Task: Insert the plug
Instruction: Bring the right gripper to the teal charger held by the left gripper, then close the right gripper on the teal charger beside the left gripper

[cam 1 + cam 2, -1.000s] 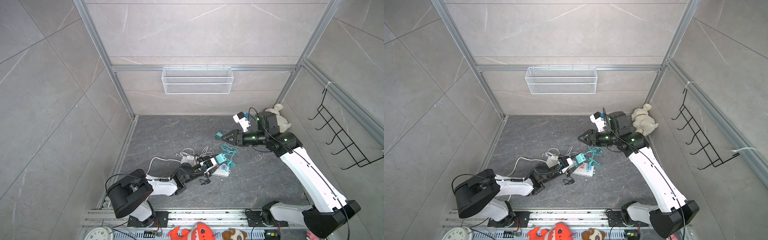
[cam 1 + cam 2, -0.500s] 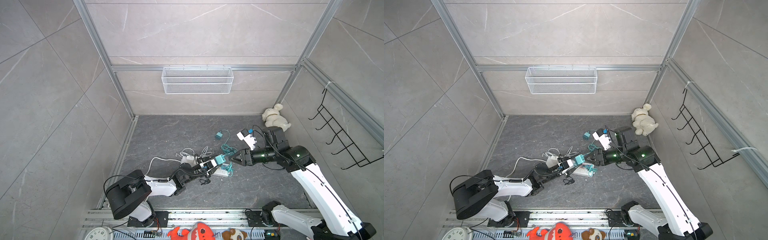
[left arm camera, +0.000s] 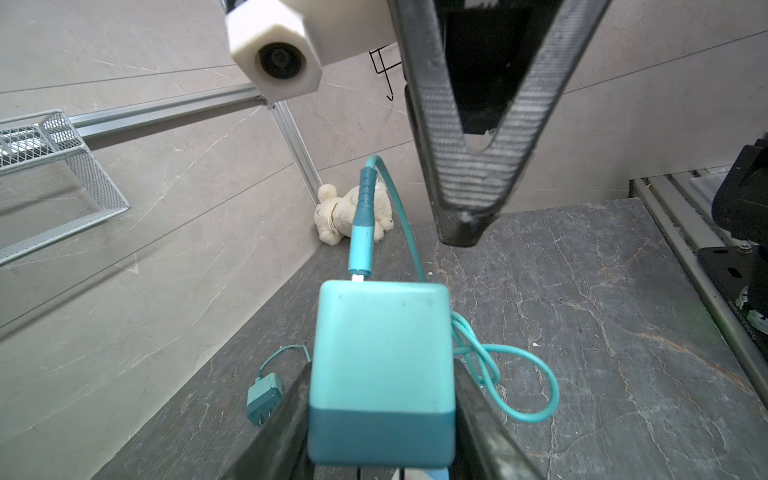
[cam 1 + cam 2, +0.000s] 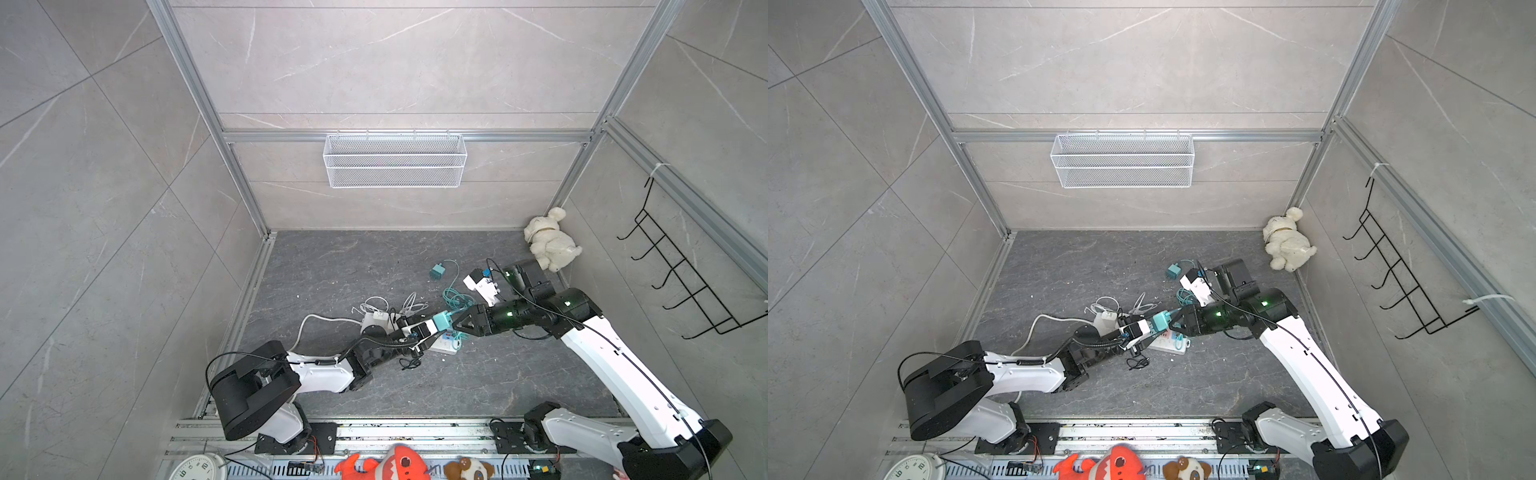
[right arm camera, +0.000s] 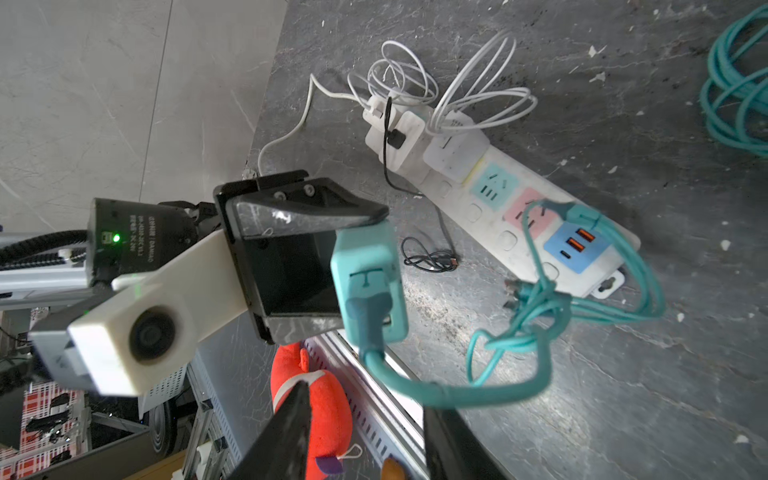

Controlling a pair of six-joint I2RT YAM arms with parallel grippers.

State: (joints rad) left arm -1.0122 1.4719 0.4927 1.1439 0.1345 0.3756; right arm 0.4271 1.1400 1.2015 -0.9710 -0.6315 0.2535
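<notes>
My left gripper [image 3: 382,363] is shut on the teal plug [image 3: 382,332], a two-tone block, and holds it above the floor. In both top views the plug [image 4: 441,321] hangs over the end of the white power strip [image 4: 446,348]. A teal cable [image 5: 436,392] leaves the plug's face and loops down onto the strip [image 5: 519,220]. My right gripper [image 5: 365,398] faces the plug from the right, tip to tip with the left gripper [image 4: 434,327]. Its jaws stand apart, with the cable crossing just ahead of them and nothing clamped.
A second teal plug [image 4: 437,272] lies on the floor further back. White chargers [image 5: 403,133] with coiled white leads fill the strip's far end. A plush dog [image 4: 548,243] sits in the back right corner. A wire basket [image 4: 395,160] hangs on the rear wall.
My right arm has swung toward my base from near the second teal plug to the plug held by the left gripper, and its jaws have narrowed slightly. The left arm has stayed still.
</notes>
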